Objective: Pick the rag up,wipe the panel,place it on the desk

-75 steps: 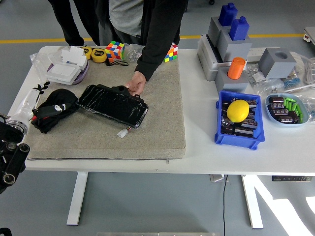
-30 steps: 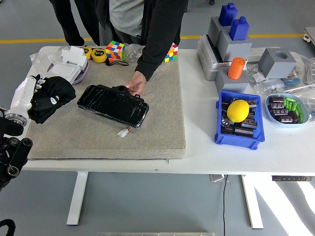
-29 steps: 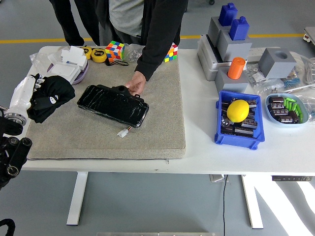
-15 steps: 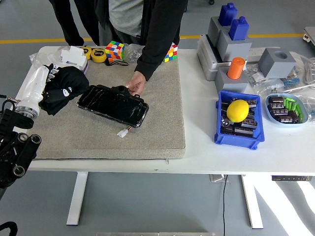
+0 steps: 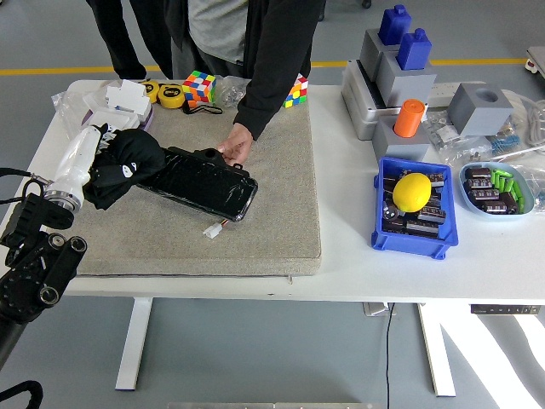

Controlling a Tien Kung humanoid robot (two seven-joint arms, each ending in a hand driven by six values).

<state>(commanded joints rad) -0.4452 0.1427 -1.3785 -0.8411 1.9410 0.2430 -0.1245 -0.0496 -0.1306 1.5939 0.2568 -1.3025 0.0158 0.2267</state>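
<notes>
The left hand (image 5: 89, 158) reaches in over the panel's (image 5: 200, 181) left end, fingers closed around the rag (image 5: 126, 166), forearm angled upward.

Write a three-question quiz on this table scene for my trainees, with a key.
1. True or false: the left hand holds the black rag.
2. What steadies the black panel at its far edge?
3. The yellow ball lies in: A the blue bin; B the oval dish; C the grey mat.

Key: 1 true. 2 A person's hand. 3 A.
</notes>
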